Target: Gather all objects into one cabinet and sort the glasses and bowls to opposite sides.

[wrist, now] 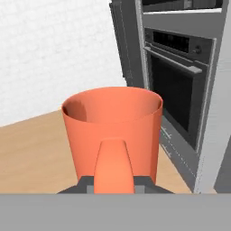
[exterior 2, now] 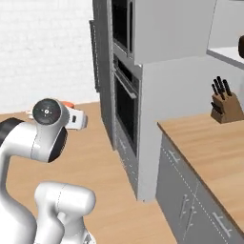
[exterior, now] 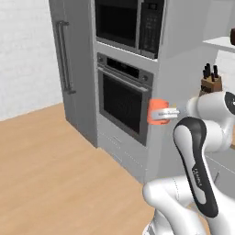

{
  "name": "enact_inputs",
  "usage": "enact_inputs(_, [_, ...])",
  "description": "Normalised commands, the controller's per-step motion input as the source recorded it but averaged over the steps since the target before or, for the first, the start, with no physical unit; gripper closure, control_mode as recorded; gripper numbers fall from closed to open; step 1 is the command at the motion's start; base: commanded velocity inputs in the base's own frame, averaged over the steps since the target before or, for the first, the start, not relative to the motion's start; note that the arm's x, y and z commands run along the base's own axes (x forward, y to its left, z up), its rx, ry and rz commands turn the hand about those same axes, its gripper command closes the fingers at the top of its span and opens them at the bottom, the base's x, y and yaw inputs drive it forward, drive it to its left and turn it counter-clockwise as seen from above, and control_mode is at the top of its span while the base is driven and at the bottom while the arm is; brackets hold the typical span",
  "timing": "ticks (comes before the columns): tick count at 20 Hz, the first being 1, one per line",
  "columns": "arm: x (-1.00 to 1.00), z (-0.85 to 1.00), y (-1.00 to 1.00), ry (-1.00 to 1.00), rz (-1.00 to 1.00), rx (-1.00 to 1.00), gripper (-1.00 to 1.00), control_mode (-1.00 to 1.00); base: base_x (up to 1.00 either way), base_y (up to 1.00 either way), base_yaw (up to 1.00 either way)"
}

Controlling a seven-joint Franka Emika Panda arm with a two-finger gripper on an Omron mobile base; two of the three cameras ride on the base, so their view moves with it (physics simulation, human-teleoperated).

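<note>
My claw point(exterior: 161, 114) is clamped on the orange mug point(wrist: 113, 131), its jaws drawn narrow on the mug's handle, which in the hand view rises straight up between my two dark finger tips. The mug is upright in that view, its open mouth plain to see, and it is carried in the air above the wooden floor point(exterior: 50, 170), touching nothing but me. In the left base view the mug shows as an orange block just beyond my wrist, in front of the built-in oven point(exterior: 123, 100); in the right base view I see no more than a sliver of orange behind my wrist joint, so I cannot judge its tilt from there. Well off to my right a knife block point(exterior 2: 224, 106) stands on the wooden counter point(exterior 2: 209, 143).
</note>
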Motion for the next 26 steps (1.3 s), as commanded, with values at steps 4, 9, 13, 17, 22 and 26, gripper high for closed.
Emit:
enact_inputs(4, [0.00,0.00,0.00,0.00,0.00,0.00,1.00,1.00,0.64,0.34,-0.76])
enact_inputs(9, [0.00,0.00,0.00,0.00,0.00,0.00,1.00,1.00,0.70,0.32,-0.74])
enact_inputs(13, [0.00,0.00,0.00,0.00,0.00,0.00,1.00,1.00,0.65,0.25,-0.74])
enact_inputs(17, [0.00,0.00,0.00,0.00,0.00,0.00,1.00,1.00,0.79,0.13,-0.67])
enact_inputs(22, [0.00,0.00,0.00,0.00,0.00,0.00,1.00,1.00,0.57,0.01,-0.64])
enact_inputs(26, [0.00,0.00,0.00,0.00,0.00,0.00,1.00,1.00,0.11,-0.01,-0.41])
